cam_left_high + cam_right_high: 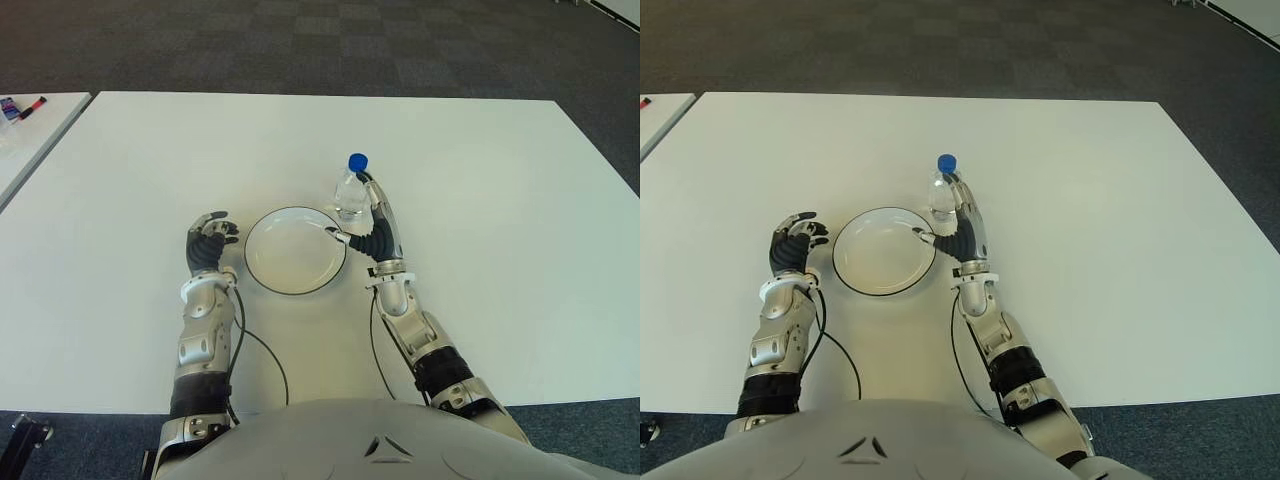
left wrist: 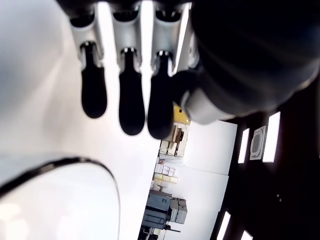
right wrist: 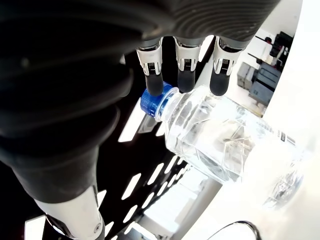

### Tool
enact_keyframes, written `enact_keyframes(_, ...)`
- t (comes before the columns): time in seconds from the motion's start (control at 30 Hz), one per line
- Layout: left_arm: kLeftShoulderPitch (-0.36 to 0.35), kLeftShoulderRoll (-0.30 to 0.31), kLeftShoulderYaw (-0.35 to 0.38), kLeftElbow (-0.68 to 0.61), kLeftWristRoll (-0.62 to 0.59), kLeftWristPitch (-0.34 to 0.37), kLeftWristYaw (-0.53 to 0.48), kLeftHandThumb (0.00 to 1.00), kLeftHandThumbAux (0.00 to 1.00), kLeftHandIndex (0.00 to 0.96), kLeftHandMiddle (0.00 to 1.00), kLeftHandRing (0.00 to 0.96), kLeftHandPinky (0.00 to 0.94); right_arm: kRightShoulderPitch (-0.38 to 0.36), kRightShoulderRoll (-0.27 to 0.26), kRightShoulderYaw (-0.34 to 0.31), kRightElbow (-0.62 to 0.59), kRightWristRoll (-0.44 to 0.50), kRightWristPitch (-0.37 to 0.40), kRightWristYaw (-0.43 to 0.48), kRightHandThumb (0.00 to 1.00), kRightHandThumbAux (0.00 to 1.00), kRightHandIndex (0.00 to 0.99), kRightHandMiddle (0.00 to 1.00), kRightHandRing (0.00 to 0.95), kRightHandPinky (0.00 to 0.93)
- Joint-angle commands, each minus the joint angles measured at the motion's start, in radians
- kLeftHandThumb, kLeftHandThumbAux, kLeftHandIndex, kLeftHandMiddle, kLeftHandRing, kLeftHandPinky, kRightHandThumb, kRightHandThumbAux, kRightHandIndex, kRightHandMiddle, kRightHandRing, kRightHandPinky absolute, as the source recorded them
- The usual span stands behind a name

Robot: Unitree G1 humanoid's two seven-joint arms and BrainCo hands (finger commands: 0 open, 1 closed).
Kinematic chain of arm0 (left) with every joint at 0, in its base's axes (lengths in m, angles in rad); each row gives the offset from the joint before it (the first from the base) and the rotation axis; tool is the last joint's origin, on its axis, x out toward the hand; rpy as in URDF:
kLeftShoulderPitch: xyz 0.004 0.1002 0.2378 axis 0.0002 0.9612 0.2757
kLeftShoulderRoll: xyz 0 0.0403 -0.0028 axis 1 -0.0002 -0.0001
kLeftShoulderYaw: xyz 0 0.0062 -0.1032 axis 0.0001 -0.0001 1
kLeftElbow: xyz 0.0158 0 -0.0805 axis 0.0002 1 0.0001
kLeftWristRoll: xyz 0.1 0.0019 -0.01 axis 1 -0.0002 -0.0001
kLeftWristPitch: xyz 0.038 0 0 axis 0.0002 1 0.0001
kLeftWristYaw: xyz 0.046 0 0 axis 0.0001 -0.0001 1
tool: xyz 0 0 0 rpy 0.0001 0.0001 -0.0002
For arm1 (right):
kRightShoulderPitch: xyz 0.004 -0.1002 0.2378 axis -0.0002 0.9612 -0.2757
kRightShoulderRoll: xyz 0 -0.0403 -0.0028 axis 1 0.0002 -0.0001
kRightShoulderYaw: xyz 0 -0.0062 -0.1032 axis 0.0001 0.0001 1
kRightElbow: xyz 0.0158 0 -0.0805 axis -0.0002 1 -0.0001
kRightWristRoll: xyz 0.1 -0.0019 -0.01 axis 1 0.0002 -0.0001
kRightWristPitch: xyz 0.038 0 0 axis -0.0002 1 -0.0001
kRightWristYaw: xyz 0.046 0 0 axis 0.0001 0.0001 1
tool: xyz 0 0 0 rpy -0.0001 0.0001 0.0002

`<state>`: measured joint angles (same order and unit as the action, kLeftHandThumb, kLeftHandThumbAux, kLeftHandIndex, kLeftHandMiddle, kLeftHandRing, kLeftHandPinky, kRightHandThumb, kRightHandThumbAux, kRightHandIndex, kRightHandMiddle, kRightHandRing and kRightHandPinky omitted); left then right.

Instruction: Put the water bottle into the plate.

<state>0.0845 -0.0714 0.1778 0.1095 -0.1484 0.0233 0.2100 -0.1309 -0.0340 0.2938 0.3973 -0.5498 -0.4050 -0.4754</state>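
White and rimmed in black, the plate is sitting on the table with nothing in it. Just beyond its far right edge the water bottle is standing upright on the tabletop, blue cap pointing up, long axis vertical. The right hand is reaching alongside it, fingers extended and apart, not yet closing around it. The left hand is showing just left of the plate, fingers loosely curled, holding nothing.
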Motion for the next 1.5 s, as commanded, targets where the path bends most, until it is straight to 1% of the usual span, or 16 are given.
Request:
enact_keyframes(0.03, -0.003, 0.001, -0.005, 0.037, 0.033, -0.031, 0.002, 0.698, 0.717, 0.430, 0.584, 0.553, 0.518, -0.015, 0.009, -0.001, 0.015, 0.014, 0.033, 0.026, 0.000, 0.858, 0.000, 0.000, 0.000, 0.000)
enact_keyframes(0.37, -0.003, 0.004, -0.004, 0.078, 0.091, -0.077, 0.020, 0.697, 0.719, 0.429, 0.580, 0.549, 0.519, -0.025, 0.025, -0.006, 0.013, 0.022, 0.066, 0.054, 0.000, 0.888, 0.000, 0.000, 0.000, 0.000)
enact_keyframes(0.6, -0.009, 0.010, 0.001, 0.104, 0.112, -0.096, 0.025, 0.698, 0.720, 0.429, 0.578, 0.551, 0.525, -0.033, 0.035, -0.008, 0.024, 0.024, 0.074, 0.053, 0.000, 0.897, 0.000, 0.000, 0.000, 0.000)
enact_keyframes(0.87, -0.012, 0.017, 0.007, 0.122, 0.124, -0.103, 0.028, 0.697, 0.720, 0.428, 0.568, 0.533, 0.506, -0.042, 0.043, -0.010, 0.039, 0.022, 0.073, 0.039, 0.000, 0.908, 0.000, 0.000, 0.000, 0.001)
enact_keyframes(1.07, -0.013, 0.019, 0.011, 0.131, 0.130, -0.112, 0.030, 0.697, 0.719, 0.428, 0.561, 0.524, 0.510, -0.046, 0.046, -0.011, 0.049, 0.019, 0.067, 0.025, 0.000, 0.912, 0.000, 0.000, 0.000, 0.018)
enact_keyframes(1.5, -0.018, 0.028, 0.019, 0.169, 0.123, -0.138, 0.022, 0.697, 0.719, 0.428, 0.560, 0.522, 0.502, -0.046, 0.046, -0.009, 0.058, 0.024, 0.052, 0.016, 0.000, 0.912, 0.000, 0.000, 0.000, 0.014)
